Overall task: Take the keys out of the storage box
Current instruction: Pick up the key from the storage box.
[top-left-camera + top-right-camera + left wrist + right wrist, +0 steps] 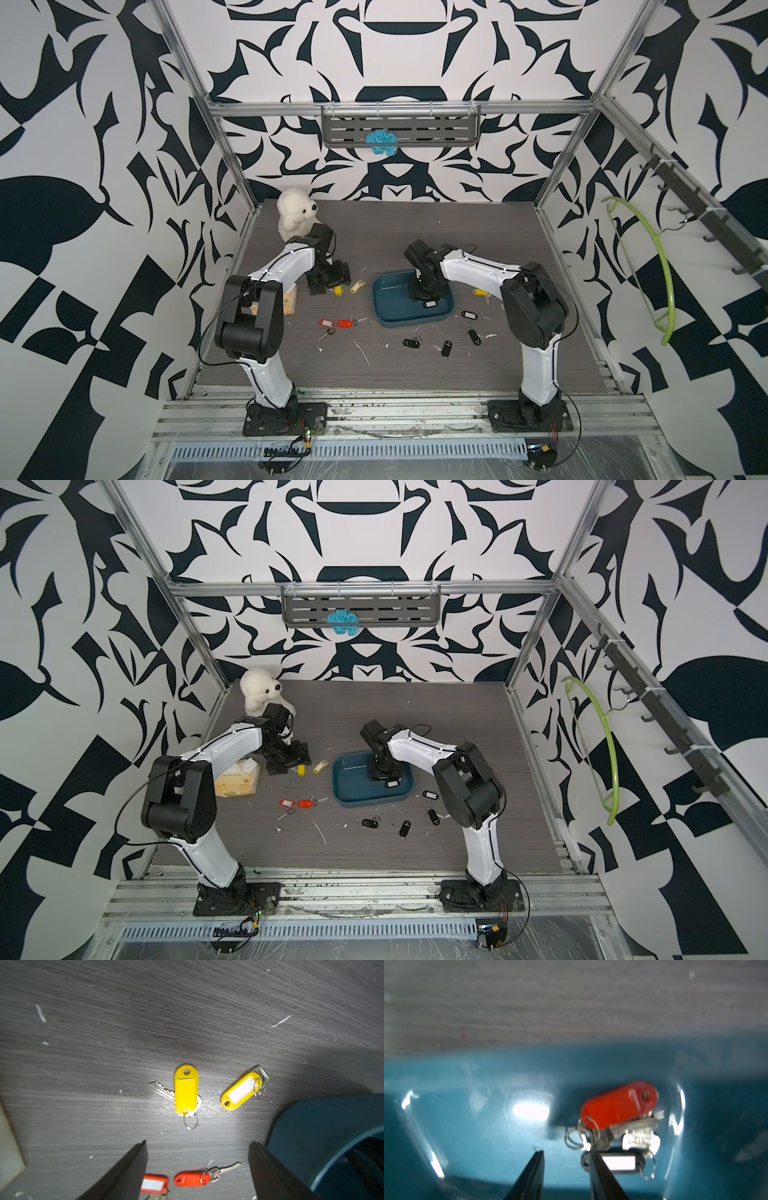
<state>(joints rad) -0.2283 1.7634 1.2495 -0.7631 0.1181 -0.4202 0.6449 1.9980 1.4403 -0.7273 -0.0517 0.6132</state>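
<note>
The teal storage box [390, 316] [345, 796] sits mid-table. Inside it lie a red-tagged key [618, 1105] and a black-tagged key [618, 1162] [430, 304], bunched with their rings. My right gripper [566, 1152] [424, 293] reaches down into the box beside them, partly open and closing, with key rings at its fingertips. One finger stands in front of the black tag. My left gripper [198, 1143] [328, 286] hangs open over the table to the box's left, near two yellow-tagged keys [186, 1091] [241, 1093]. Two red-tagged keys [326, 322] [344, 323] lie nearer the front.
Several black-tagged keys [410, 343] [446, 348] [474, 336] lie in front and right of the box, a yellow one [480, 292] to its right. A white plush bear [296, 212] and a tissue pack [289, 301] sit at the left.
</note>
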